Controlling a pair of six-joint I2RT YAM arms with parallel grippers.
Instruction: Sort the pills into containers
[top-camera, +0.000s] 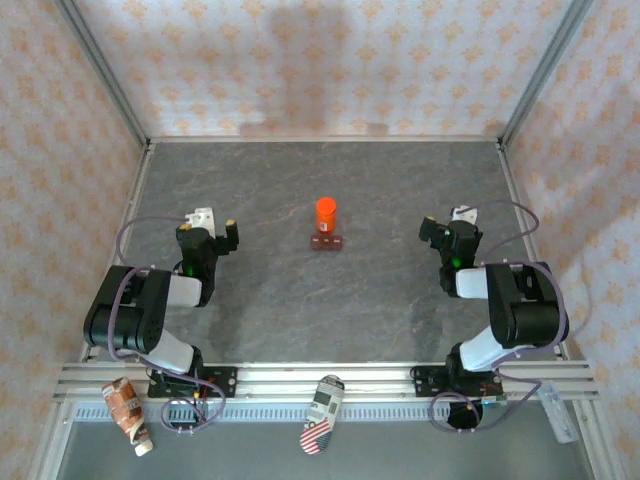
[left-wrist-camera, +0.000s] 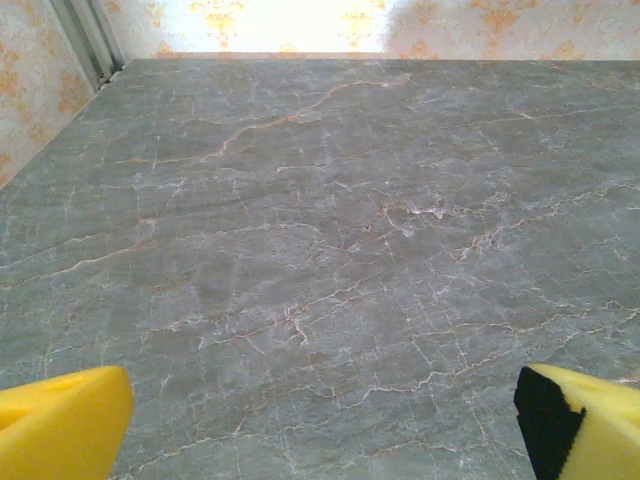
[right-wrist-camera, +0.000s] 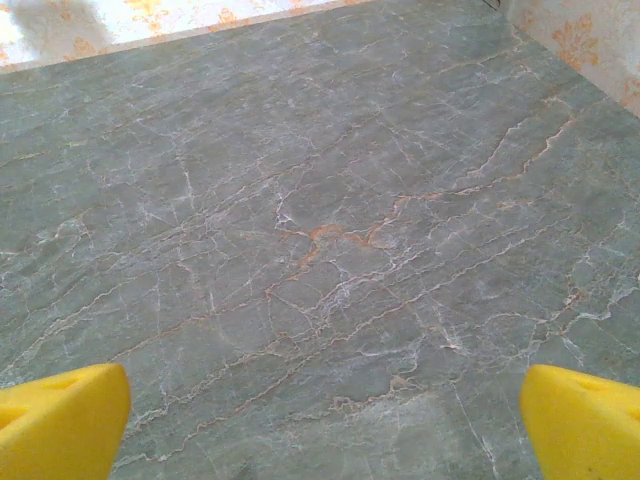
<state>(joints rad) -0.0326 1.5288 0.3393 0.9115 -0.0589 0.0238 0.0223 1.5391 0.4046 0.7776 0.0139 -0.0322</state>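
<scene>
**At the ready, nothing in hand**

From the overhead camera I saw the left end effector (top-camera: 218, 224) poised over the left side of the grey marbled worktop (top-camera: 300, 310). The right end effector (top-camera: 446, 222) mirrored it on the right side. Both were spread as wide as they go and had hold of nothing.

Through the left wrist camera, the left fingertips (left-wrist-camera: 60, 425) were yellow and sat in the bottom corners of the frame. They were far apart, with bare veined stone between them. The right wrist camera gave me much the same: the right fingertips (right-wrist-camera: 585, 420) were equally wide apart above grey stone streaked with a rusty vein.

The containers (top-camera: 327, 241), a small dark red-brown box, lay near the middle of the worktop. They were roughly midway between the two arms and well apart from each. An orange bottle (top-camera: 326, 212) stood upright just behind the box on its far side. I could not tell whether the two were touching.

The pills were too small for me to make out from overhead, so I could not say whether any lay in the compartments or on the stone.

Below the aluminium rail (top-camera: 320, 378) at the near edge, a crumpled brown-and-white packet (top-camera: 125, 403) lay at the left. A flag-printed pouch (top-camera: 322, 415) lay near the centre.
</scene>
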